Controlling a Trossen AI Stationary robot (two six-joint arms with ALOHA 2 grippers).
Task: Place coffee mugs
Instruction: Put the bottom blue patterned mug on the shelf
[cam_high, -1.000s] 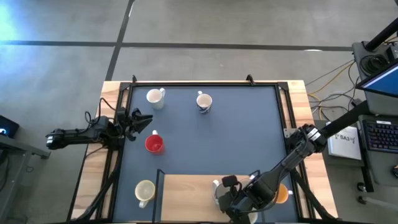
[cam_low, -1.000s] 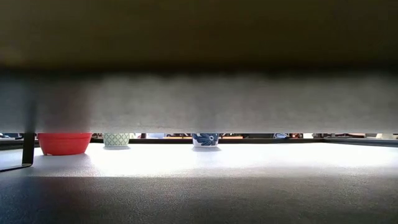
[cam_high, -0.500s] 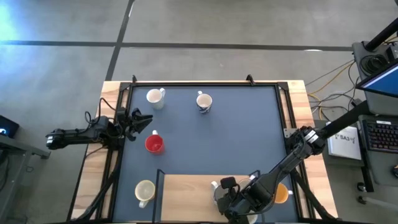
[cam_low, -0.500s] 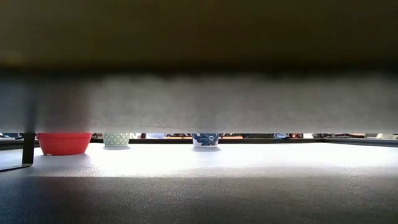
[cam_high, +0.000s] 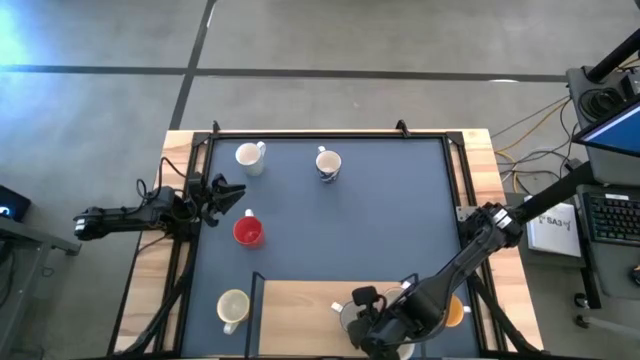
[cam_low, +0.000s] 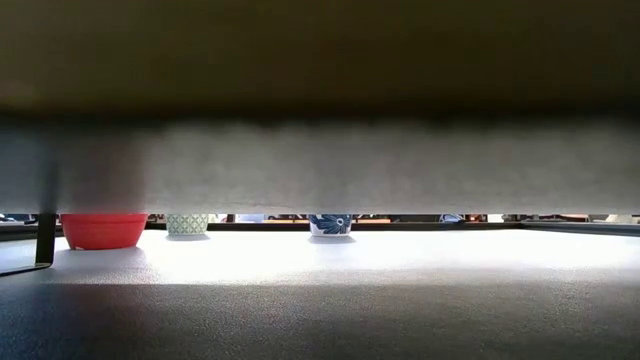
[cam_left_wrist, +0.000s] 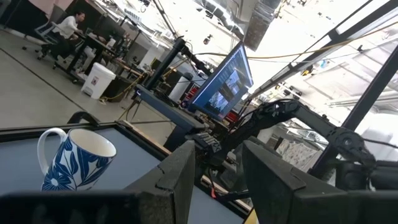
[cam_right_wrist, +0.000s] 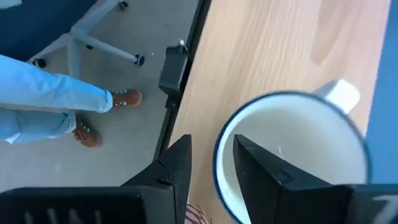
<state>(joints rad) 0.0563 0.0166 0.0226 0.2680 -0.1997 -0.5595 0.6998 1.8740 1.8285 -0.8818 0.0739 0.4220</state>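
My right gripper (cam_high: 358, 306) is over the wooden board at the table's near edge, opening around the rim of a white, blue-rimmed coffee mug (cam_right_wrist: 292, 155). An orange mug (cam_high: 456, 313) stands just right of that arm. My left gripper (cam_high: 228, 195) hovers open at the table's left side, close to the red mug (cam_high: 248, 232). A white mug (cam_high: 248, 155) and a blue-flowered mug (cam_high: 327, 163) stand near the far edge. The flowered mug (cam_left_wrist: 74, 158) also shows in the left wrist view. A pale yellow mug (cam_high: 232, 305) stands left of the board. My right gripper straddles the white mug's rim (cam_right_wrist: 219, 155), on the side away from the handle (cam_right_wrist: 339, 93). One finger (cam_right_wrist: 261, 171) is inside the cup and the other finger (cam_right_wrist: 177, 168) is outside. The fingers come from above. The mug is upright over the board; lifted or resting, I cannot tell.
The wooden board (cam_high: 310, 300) lies raised at the near edge and blocks most of the low view. A black frame (cam_high: 330, 137) runs around the dark mat. Beyond the near edge, a person's legs (cam_right_wrist: 43, 93) and a chair base (cam_right_wrist: 93, 31) show on the floor.
My right gripper, now opening around the white mug's rim, has drifted a little toward the table's left and near edges along the board. The left arm and the other mugs have kept still.
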